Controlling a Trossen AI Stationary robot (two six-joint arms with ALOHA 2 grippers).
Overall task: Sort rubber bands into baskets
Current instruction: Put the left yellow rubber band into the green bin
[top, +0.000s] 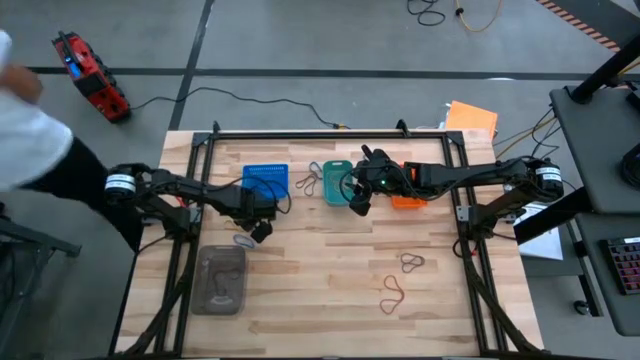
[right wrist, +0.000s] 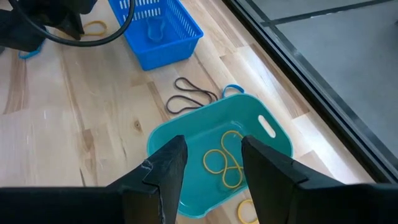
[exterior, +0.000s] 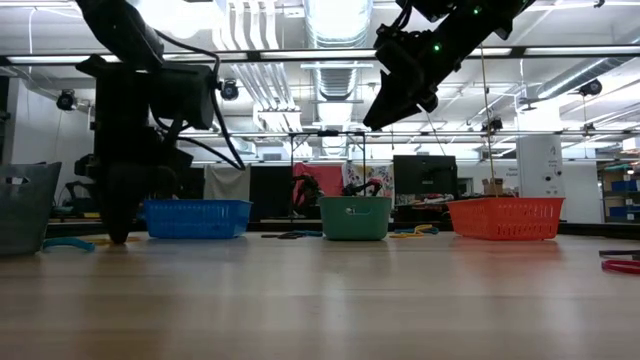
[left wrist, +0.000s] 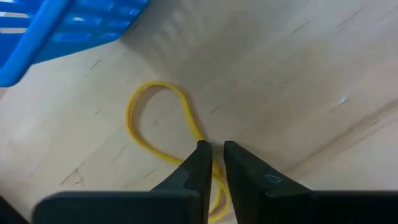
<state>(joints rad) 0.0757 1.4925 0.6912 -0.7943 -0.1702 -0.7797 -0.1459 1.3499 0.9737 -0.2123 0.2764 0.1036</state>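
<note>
While the nearest part of the wooden table (top: 330, 300) is lying mostly bare, a red rubber band (top: 392, 295) and a darker twisted band (top: 411, 263) are resting on its near right side, and a clear grey container (top: 222, 278) is sitting at the near left. Just beyond that container, the left gripper (top: 259, 230) is pointing down at the tabletop, its two fingers nearly closed and pinching a yellow rubber band (left wrist: 163, 127) that is lying flat on the wood; the loop is spreading out past the fingertips. A blue basket (top: 265, 181) is standing just behind this gripper. Farther along the same row, dark rubber bands (right wrist: 189, 97) are lying on the table between the blue basket and a teal basket (right wrist: 261, 134). The right gripper (right wrist: 211, 165) is hovering above the teal basket with its fingers partly open and holding nothing; several yellow bands (right wrist: 225, 160) are lying inside that basket. An orange basket (exterior: 505, 217) is standing to the right of the teal one, partly hidden under the right arm from above. At the far left edge, a person in a white sleeve (top: 20, 140) is standing beside the table
</note>
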